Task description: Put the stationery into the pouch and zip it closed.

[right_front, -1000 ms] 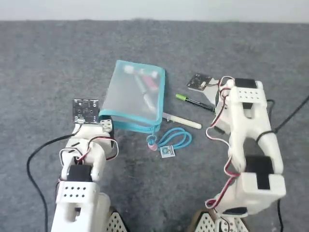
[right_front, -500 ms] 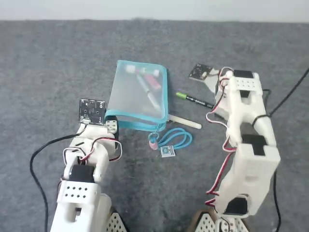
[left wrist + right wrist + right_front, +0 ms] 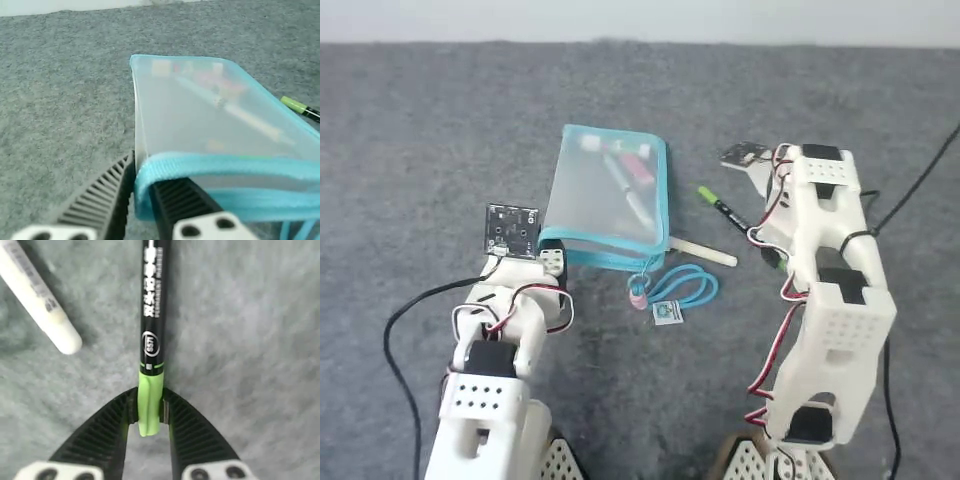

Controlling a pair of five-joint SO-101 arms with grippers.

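Pouch: The pouch (image 3: 610, 200) lay on the grey desk (image 3: 430, 130) with its near left corner held up, between my two arms. Some stationery showed blurred through its translucent wall.
Left end effector: My left end effector (image 3: 142, 197) was pinching the pouch's teal-bound near corner, its jaws pressed on the fabric.
Green-and-black pen: The green-and-black pen (image 3: 152, 315) lay beside the pouch and apart from it, outside it.
Right end effector: My right end effector (image 3: 149, 407) was closed on that pen's green end only, with the whole black barrel sticking out beyond the jaws.
White pen: The white pen (image 3: 37, 295) lay loose on the desk near the held pen, one end close to the pouch's edge.
Risk, grip: I judged the hold on the very tip to be weak. The long barrel could swing or slip free when lifted.
Risk, entry: If the mouth gaped too little, the pen tip could catch on the teal edge and shove the pouch, dragging it against my left hold.
Risk, clutter: The blue cord (image 3: 685, 285) by the zip pull (image 3: 636, 295) could snag the pen or later foul the zip.
Hard to make out: I could not tell how far the zip stood open, nor which side the mouth faced.
Hidden: My right arm covered the pen's gripped end in the high view, and the items inside the pouch were too blurred to name.
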